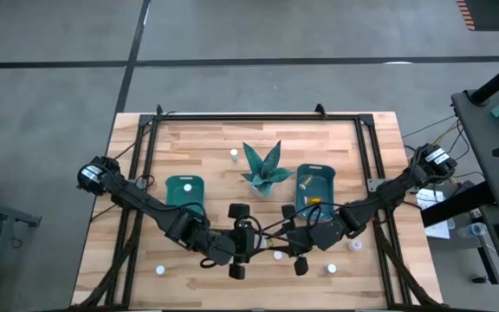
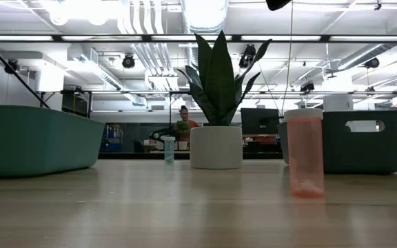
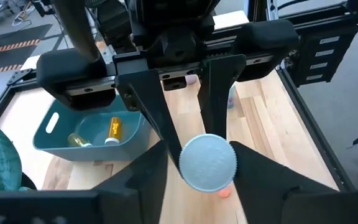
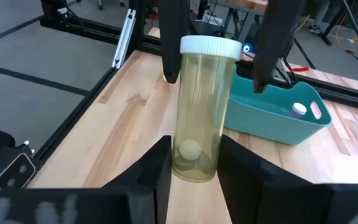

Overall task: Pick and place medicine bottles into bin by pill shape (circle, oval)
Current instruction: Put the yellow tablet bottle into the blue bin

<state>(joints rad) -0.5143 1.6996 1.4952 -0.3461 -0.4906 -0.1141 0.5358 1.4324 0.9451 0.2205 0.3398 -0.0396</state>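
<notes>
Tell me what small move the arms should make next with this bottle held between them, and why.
Probably the left gripper should draw back from the white cap. The right gripper grips the bottle at its lower body, where round pills lie, while the left gripper's fingers stand apart beside the cap. Backing off would free the bottle to be carried away.

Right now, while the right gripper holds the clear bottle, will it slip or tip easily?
It looks like stiff, smooth plastic, so the bottle may slip slightly in the right gripper, which grips it low. Probably light: only a few round pills lie at its bottom. Tall and narrow, it would likely tip easily once set down.
</notes>
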